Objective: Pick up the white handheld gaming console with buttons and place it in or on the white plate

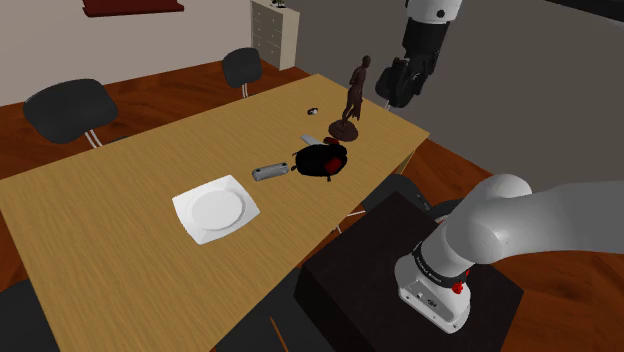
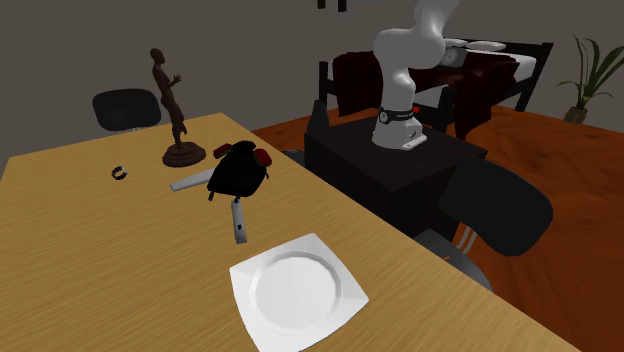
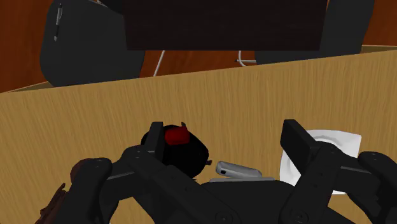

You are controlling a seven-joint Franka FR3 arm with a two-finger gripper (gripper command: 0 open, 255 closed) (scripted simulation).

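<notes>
The handheld console is a small grey elongated device lying flat on the wooden table, between the white square plate and a black rounded object with red parts. In the second exterior view the console lies just beyond the plate. My gripper hangs high above the table, well above the console. In the wrist view the gripper is open, nothing between its fingers; far below lie the console and the plate.
A dark figurine on a round base stands on the table. A flat grey item and a small ring-like piece lie beyond the black object. Black chairs ring the table; the dark stand is close by.
</notes>
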